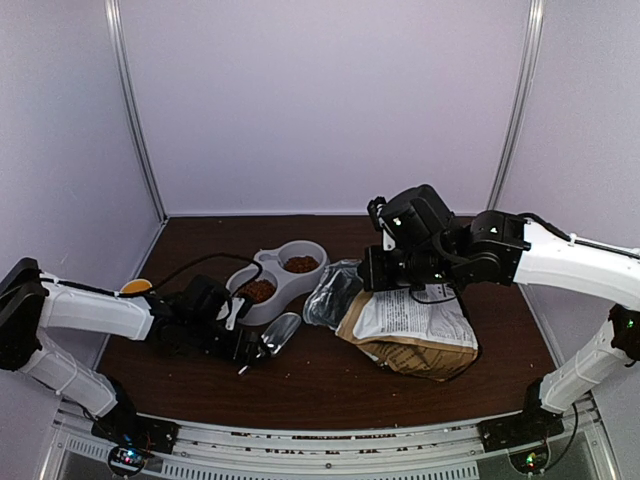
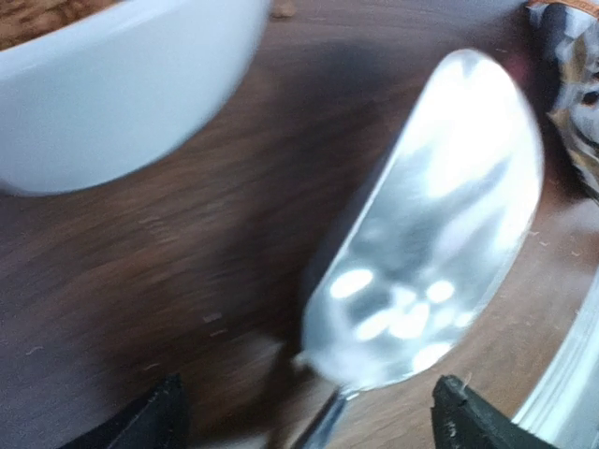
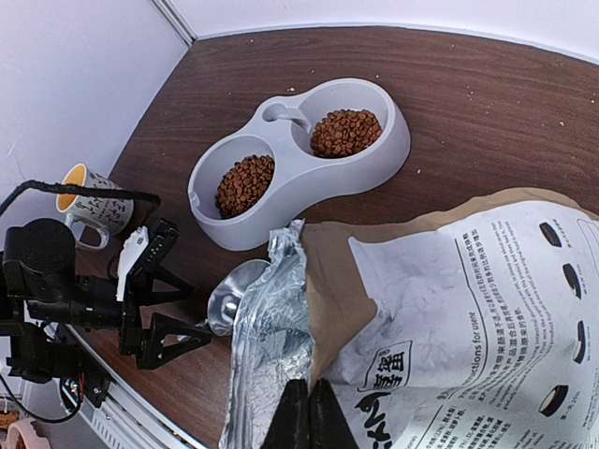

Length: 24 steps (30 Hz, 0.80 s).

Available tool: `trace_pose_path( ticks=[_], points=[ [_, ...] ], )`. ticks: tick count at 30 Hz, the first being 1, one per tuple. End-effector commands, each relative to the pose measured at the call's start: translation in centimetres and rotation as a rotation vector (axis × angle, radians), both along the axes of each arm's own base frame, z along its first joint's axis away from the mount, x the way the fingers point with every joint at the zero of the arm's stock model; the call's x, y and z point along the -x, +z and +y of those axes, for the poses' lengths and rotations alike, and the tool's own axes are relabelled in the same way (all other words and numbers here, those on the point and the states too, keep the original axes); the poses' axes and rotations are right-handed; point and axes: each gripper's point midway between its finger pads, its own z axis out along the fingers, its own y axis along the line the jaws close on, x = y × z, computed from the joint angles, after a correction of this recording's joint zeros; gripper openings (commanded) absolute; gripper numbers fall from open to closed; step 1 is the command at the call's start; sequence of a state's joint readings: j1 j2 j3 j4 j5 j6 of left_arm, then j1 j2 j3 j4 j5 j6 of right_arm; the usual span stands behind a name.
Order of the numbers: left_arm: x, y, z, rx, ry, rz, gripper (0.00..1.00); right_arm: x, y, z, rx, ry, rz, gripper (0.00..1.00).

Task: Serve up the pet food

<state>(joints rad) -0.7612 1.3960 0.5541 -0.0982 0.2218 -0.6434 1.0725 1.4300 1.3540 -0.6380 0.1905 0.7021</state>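
Observation:
The pet food fills both wells of the grey double bowl, brown kibble that also shows in the top view. An empty metal scoop lies on the table in front of the bowl. My left gripper stands open at its handle end, fingers wide on either side of the thin handle and apart from it. The kraft bag lies on its side, foil mouth toward the scoop. My right gripper is shut on the bag's upper rim.
A white mug with a yellow inside stands at the table's left edge, behind the left arm. The bowl's wall is close behind the scoop. The table's metal front rail runs in front of the left gripper.

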Motion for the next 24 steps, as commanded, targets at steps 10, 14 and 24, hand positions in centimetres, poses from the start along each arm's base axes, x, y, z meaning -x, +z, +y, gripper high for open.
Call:
trace_pose_path(
  ticks=[10, 14, 24],
  points=[
    [-3.3, 8.5, 5.0, -0.208, 0.172, -0.216, 0.97, -0.7, 2.3, -0.6, -0.042, -0.005, -0.076, 0.0],
    [-3.7, 15.6, 0.7, 0.134, 0.161, -0.277, 0.94, -0.4, 3.3, -0.5, -0.062, 0.021, -0.1, 0.0],
    [-3.4, 17.8, -9.3, 0.383, -0.045, -0.151, 0.95, -0.1, 4.3, -0.1, -0.1, 0.048, -0.121, 0.0]
  ],
)
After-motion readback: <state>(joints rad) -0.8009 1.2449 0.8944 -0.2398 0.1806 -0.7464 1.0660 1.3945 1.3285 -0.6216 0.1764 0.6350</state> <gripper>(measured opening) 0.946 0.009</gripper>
